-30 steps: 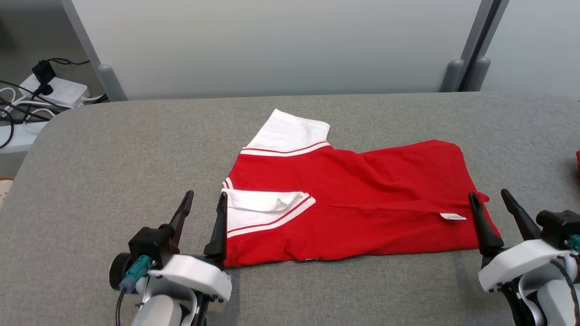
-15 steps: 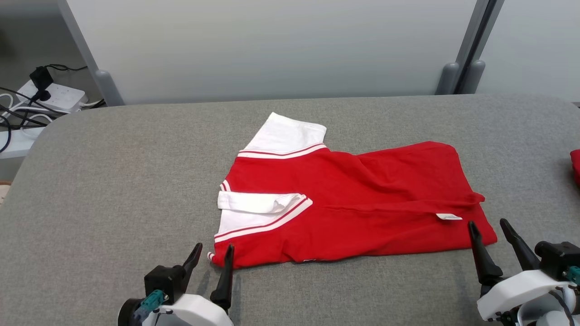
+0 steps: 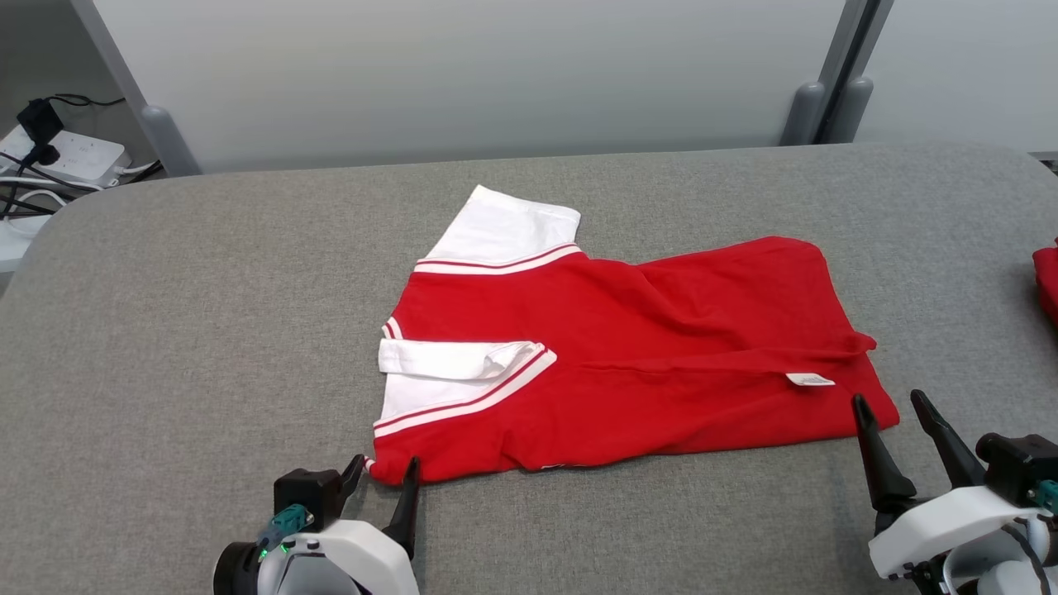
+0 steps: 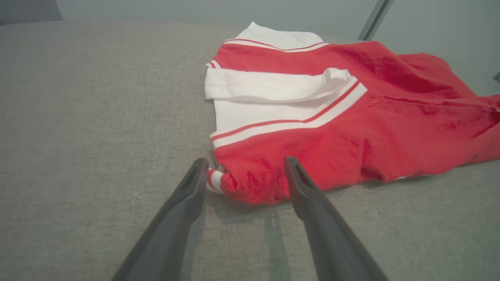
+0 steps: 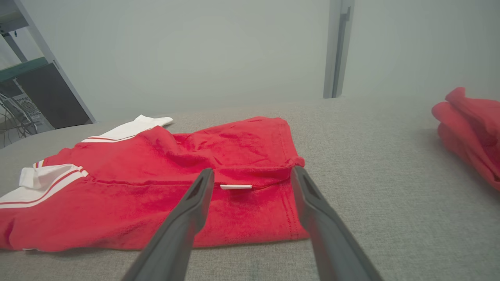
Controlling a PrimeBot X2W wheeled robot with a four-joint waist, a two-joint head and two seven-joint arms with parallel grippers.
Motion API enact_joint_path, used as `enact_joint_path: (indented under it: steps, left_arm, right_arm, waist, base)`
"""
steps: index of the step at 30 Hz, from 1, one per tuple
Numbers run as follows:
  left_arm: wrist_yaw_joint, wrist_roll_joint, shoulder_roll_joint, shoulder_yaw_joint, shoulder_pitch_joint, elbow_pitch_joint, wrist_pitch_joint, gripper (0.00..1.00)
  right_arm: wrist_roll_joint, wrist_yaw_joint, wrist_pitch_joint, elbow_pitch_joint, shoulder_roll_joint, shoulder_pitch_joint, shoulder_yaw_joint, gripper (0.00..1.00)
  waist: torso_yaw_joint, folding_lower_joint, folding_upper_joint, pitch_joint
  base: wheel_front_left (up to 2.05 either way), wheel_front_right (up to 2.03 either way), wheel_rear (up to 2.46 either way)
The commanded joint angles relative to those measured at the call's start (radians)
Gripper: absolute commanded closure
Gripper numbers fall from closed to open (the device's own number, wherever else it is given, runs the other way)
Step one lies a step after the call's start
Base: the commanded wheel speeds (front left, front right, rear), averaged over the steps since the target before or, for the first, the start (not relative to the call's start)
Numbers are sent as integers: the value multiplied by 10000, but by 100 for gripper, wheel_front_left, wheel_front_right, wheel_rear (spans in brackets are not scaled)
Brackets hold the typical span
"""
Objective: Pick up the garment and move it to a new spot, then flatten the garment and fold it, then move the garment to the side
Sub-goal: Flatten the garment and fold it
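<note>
**Red garment folded at table centre, both grippers wide at its near corners**

The red garment (image 3: 628,364), with white, red-striped sleeves, lies folded in the middle of the grey table (image 3: 207,330). A small white tag (image 3: 810,379) sits near its right end, its print too small to read. The left gripper (image 3: 385,461) has its fingers spread wide, and the left wrist view shows the near-left corner between the tips. The right gripper (image 3: 889,399), equally wide, holds nothing beside the near-right corner. The right wrist view shows another red cloth (image 5: 468,125) well apart. A power strip (image 3: 62,153) shows in the head view.
</note>
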Motion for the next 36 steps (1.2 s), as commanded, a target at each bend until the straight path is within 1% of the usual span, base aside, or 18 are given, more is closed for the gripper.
enact_joint_path:
  steps: [1, 2, 4, 5, 6, 12, 16, 22, 26, 30, 36]
  left_arm:
    - [11, -54, 138, 279, -456, -44, -73, 0]
    - [-1, -85, 134, 274, -496, 62, -43, 10]
    - [-52, -156, 128, 251, -567, 261, 52, 58]
    - [-124, -242, 120, 247, -622, 384, 62, 86]
    - [-159, -260, 118, 221, -639, 437, 74, 100]
    - [-356, -454, 108, 188, -720, 655, 57, 100]
    - [-455, -517, 105, 154, -735, 699, -20, 100]
    - [-515, -515, 369, 123, -636, 452, -44, 100]
    - [-468, -448, 515, 58, -660, 221, 43, 100]
    - [-453, -434, 513, -38, -726, 58, 128, 100]
    - [-442, -430, 465, -209, -753, -139, 209, 100]
  right_arm:
    - [36, 2, -135, -281, -195, -152, 133, 0]
    - [46, 2, -135, -274, -196, -152, 137, 0]
    - [63, 2, -135, -261, -198, -161, 134, 0]
    - [82, 2, -135, -247, -198, -161, 114, 0]
    - [92, 2, -135, -237, -197, -159, 104, 0]
    - [199, 2, -135, -92, -196, -194, 127, 0]
    - [354, 2, -135, 269, -232, -272, 231, 0]
    - [1088, 2, -83, 1827, -376, -900, 455, 0]
    - [1624, 2, -16, 2851, -502, -1504, 649, 0]
    - [2101, 2, 57, 3736, -596, -2056, 899, 0]
    - [2955, 2, 670, 4805, -588, -2572, 1403, 0]
  waist:
    - [-15, 0, 0, 17]
    - [-24, 0, 0, 25]
    - [-33, 0, 0, 48]
    - [-22, 0, 0, 64]
    - [-13, 0, 0, 66]
    - [58, 0, 0, 92]
    - [84, 0, 0, 109]
    - [217, 0, 0, 250]
    - [408, 0, 0, 361]
    - [585, 0, 0, 450]
    - [749, 0, 0, 518]
  base:
    - [0, 0, 0]
    - [0, 0, 0]
    - [0, 0, 0]
    - [0, 0, 0]
    - [0, 0, 0]
    - [0, 0, 0]
    - [0, 0, 0]
    - [0, 0, 0]
    - [0, 0, 0]
    - [0, 0, 0]
    - [0, 0, 0]
